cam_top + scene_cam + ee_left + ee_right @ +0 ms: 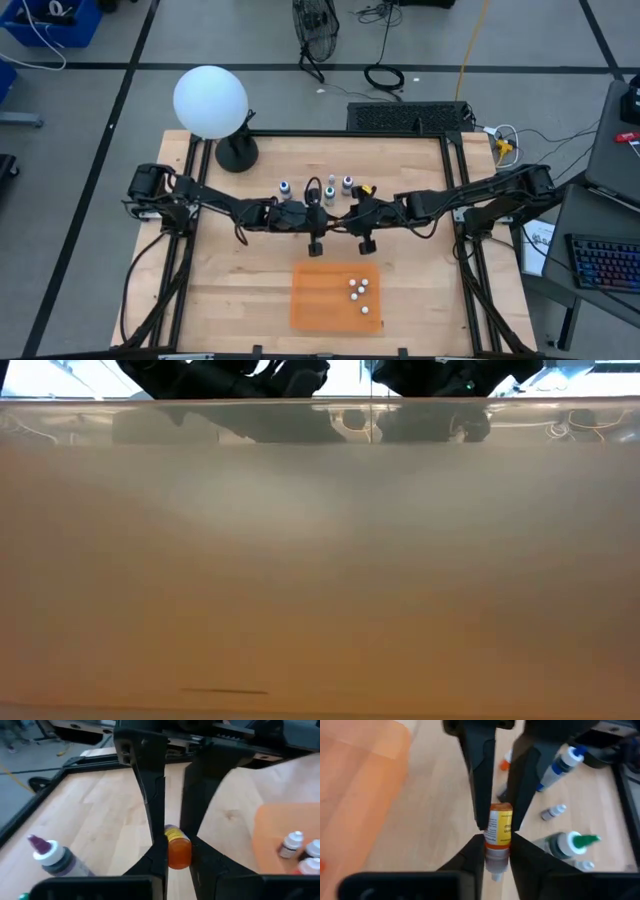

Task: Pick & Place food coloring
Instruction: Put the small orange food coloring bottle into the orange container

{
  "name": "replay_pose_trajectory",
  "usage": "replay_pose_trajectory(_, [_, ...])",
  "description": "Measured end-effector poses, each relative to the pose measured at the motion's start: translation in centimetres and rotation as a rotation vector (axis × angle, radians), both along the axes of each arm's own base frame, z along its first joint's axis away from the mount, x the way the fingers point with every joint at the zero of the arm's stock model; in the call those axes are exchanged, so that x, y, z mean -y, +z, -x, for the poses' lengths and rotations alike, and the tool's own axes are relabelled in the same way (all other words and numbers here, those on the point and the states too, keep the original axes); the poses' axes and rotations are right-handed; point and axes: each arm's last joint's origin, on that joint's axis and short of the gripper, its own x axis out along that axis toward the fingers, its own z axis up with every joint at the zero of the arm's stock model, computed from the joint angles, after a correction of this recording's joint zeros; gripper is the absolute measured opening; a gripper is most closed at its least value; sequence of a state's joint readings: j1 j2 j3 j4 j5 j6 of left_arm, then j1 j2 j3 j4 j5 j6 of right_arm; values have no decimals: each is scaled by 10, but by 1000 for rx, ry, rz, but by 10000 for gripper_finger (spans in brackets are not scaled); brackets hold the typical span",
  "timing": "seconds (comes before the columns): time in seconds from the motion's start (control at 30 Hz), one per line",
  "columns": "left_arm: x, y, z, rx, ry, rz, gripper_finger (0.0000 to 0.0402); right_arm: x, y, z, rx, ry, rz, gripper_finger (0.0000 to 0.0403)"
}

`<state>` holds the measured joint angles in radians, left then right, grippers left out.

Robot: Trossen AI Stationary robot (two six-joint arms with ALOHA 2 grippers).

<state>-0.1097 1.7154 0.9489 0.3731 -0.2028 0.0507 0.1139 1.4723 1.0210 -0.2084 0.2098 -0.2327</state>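
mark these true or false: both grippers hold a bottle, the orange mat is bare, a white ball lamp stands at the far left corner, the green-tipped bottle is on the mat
Both grippers hold a bottle: true. The left gripper and the right gripper each clamp a small orange bottle.
The orange mat is bare: false, small white bottles lie on it.
A white ball lamp stands at the table's far left corner: true.
The green-tipped bottle is on the mat: false, it lies on bare wood.
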Motion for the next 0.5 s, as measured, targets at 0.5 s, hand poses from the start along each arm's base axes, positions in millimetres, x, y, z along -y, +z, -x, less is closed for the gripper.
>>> replay_pose_trajectory(0.5, [0, 3, 4, -24, 8, -59, 54, -2, -2, 10, -62, -119, -85, 160])
